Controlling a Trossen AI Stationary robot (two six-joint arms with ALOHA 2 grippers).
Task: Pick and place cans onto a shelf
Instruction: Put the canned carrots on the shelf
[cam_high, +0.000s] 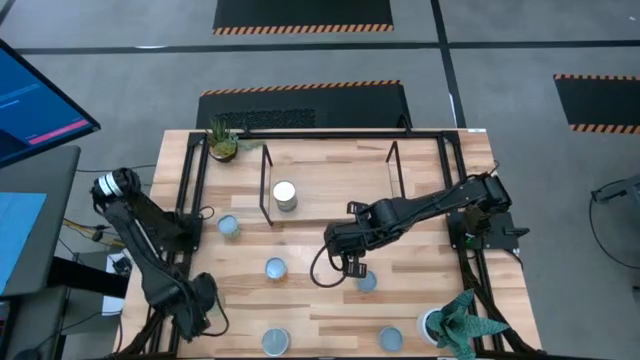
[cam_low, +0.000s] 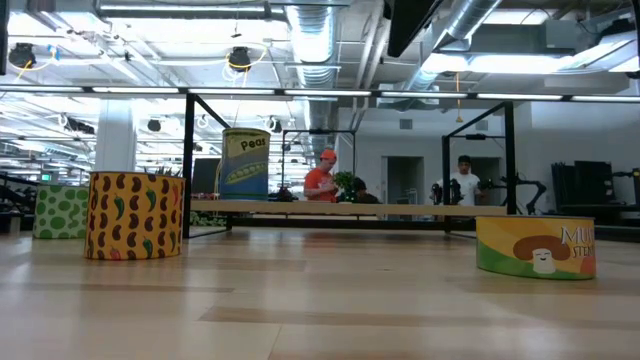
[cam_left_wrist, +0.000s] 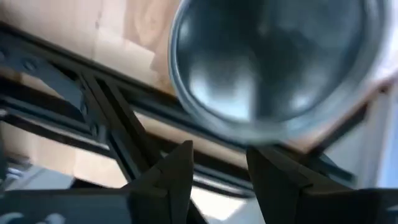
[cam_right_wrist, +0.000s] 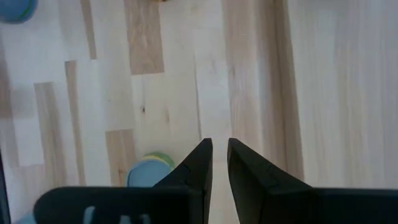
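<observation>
Several short cans stand upright on the wooden table: (cam_high: 229, 226), (cam_high: 275, 268), (cam_high: 366, 281), (cam_high: 275, 341), (cam_high: 389, 339). One more can (cam_high: 285, 195) stands on the shelf's (cam_high: 330, 215) wood board; in the low view it is the peas can (cam_low: 246, 163). My left gripper (cam_high: 203, 312) hangs over the table's near left corner, open (cam_left_wrist: 221, 174) and with nothing between its fingers. A can's round silvery top (cam_left_wrist: 273, 62) shows just beyond its fingertips. My right gripper (cam_high: 352, 265) points down over mid-table beside a can (cam_right_wrist: 149, 169). Its fingers (cam_right_wrist: 219, 158) stand a narrow gap apart over bare wood.
A black frame (cam_left_wrist: 93, 93) edges the table and runs under my left gripper. Potted plants stand at the far left (cam_high: 222, 143) and near right (cam_high: 455, 325) corners. In the low view, bean (cam_low: 135, 215) and mushroom (cam_low: 535, 245) cans stand near. People stand in the room behind.
</observation>
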